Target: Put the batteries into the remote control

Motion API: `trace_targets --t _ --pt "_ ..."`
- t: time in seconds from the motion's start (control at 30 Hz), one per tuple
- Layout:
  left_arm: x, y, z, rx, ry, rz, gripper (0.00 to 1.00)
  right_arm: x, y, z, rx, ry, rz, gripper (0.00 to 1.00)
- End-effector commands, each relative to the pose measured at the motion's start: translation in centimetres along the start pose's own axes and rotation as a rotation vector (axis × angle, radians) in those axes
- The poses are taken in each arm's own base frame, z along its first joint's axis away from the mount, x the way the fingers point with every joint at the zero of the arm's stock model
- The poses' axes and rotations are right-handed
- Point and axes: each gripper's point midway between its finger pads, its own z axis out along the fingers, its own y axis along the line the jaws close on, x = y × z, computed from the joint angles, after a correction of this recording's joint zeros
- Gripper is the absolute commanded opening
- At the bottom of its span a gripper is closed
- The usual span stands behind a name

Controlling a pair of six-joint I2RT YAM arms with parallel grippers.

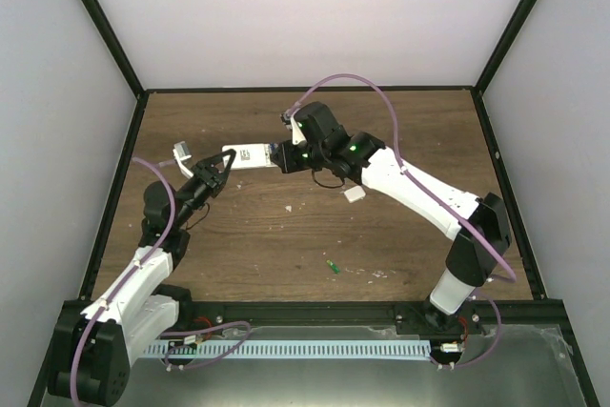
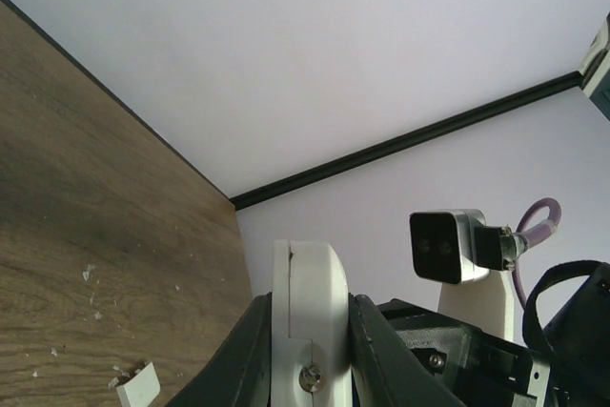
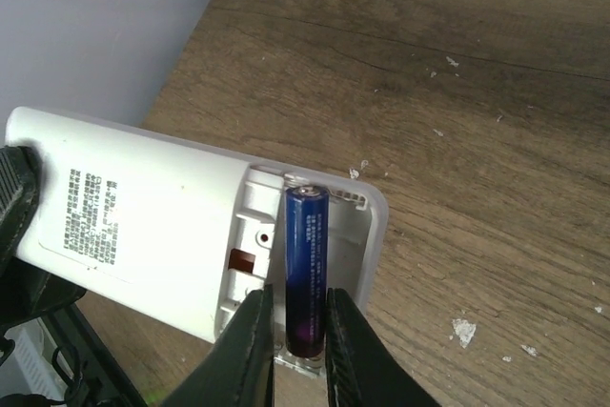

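My left gripper is shut on one end of the white remote control and holds it above the table; in the left wrist view the remote's edge sits tight between my fingers. Its open battery compartment faces the right wrist camera. My right gripper is opening around the lower end of the purple-blue battery, which lies in the compartment's outer slot with its top against the spring end. The right gripper also shows in the top view. The green battery lies on the table near the front.
A small white square piece lies under the right arm and also shows in the left wrist view. White crumbs dot the wooden table. Black frame posts edge the table.
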Motion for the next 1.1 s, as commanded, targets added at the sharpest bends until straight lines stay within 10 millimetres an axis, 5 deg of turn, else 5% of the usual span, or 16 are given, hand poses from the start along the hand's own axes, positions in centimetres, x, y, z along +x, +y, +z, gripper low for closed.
trace_targets --t 0.0,0.43,0.83,1.07 --pt "-1.2 -3.3 -0.3 0.113 -0.05 0.053 0.0 -0.8 -0.2 -0.8 0.032 -0.006 -0.023 0.14" --pt "-1.4 -3.4 -0.5 0.123 -0.069 0.043 0.0 -2.5 1.0 -2.6 0.018 -0.055 -0.044 0.26" --pt "-1.4 -3.3 -0.5 0.122 -0.071 0.042 0.0 -5.8 4.0 -7.1 -0.084 -0.2 -0.121 0.46" --pt "-1.1 -3.6 -0.6 0.135 -0.058 0.043 0.0 -6.4 1.3 -7.3 -0.128 -0.198 -0.04 0.53"
